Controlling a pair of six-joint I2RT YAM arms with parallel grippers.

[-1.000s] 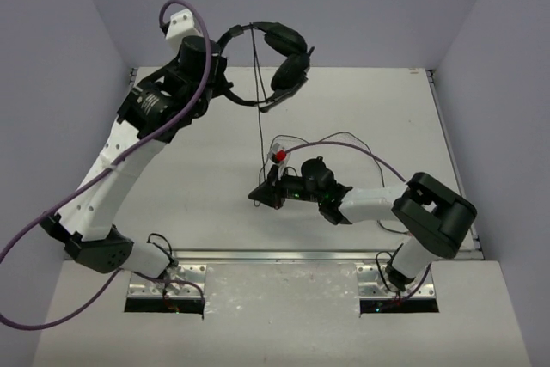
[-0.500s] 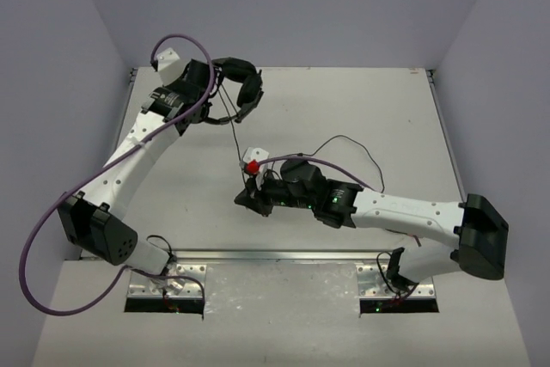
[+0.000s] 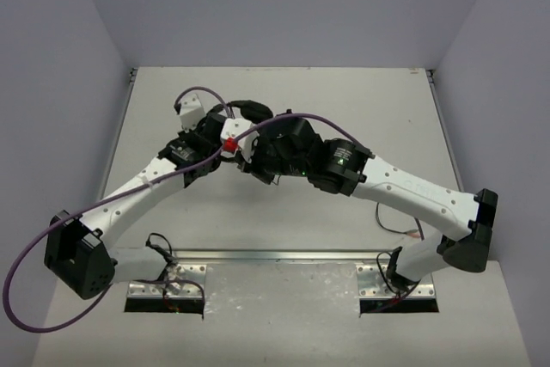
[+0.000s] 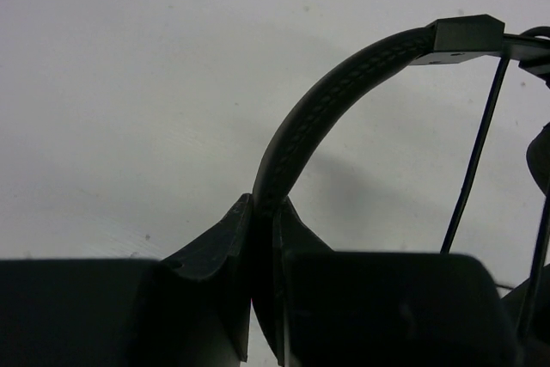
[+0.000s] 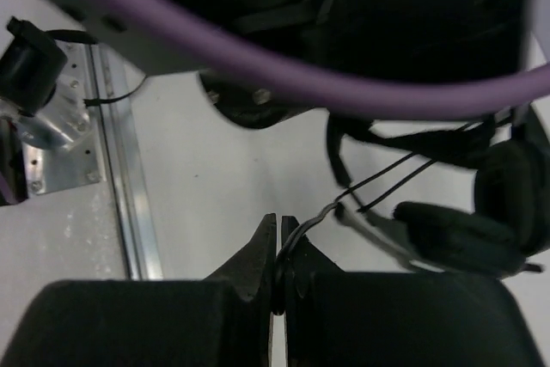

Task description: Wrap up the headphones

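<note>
Headphones [image 3: 249, 111] sit near table centre, toward eleven o'clock; my left gripper [image 4: 262, 212] clamps the headband [image 4: 344, 83]; right gripper [image 5: 278, 242] pinches the cable [image 5: 314, 217]; strands run loose, so I judge wrapping unfinished.

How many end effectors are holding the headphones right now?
2. The left end effector pinches the headband; the right end effector pinches the thin cable.

Pale lilac walls [image 3: 284, 6] (plain, evenly lit) enclose a white table [image 3: 387, 109].
</note>
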